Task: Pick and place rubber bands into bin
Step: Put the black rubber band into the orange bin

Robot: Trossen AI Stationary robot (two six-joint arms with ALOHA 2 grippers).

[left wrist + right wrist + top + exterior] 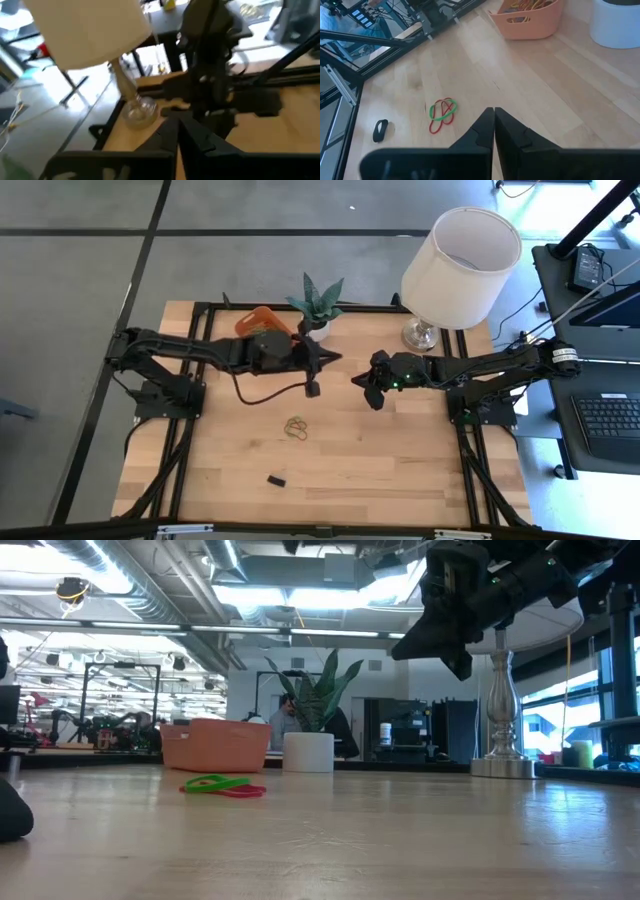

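A small bunch of rubber bands (297, 427), green and red loops (442, 111), lies flat on the wooden table (400, 470); it also shows in the low view (222, 785). The orange bin (262, 320) stands at the far side next to the plant, and bands lie inside it (527, 15). My left gripper (335, 358) is shut (177, 122) in the air, right of the bin and above the table's middle. My right gripper (356, 380) is shut (493, 111), facing it, raised above the table, right of and farther back than the loose bands.
A white-potted plant (318, 305) stands right of the bin and a table lamp (455, 260) at the far right corner. A single black band (380, 130) lies near the front edge (275, 479). Bare wood shows around the loose bands.
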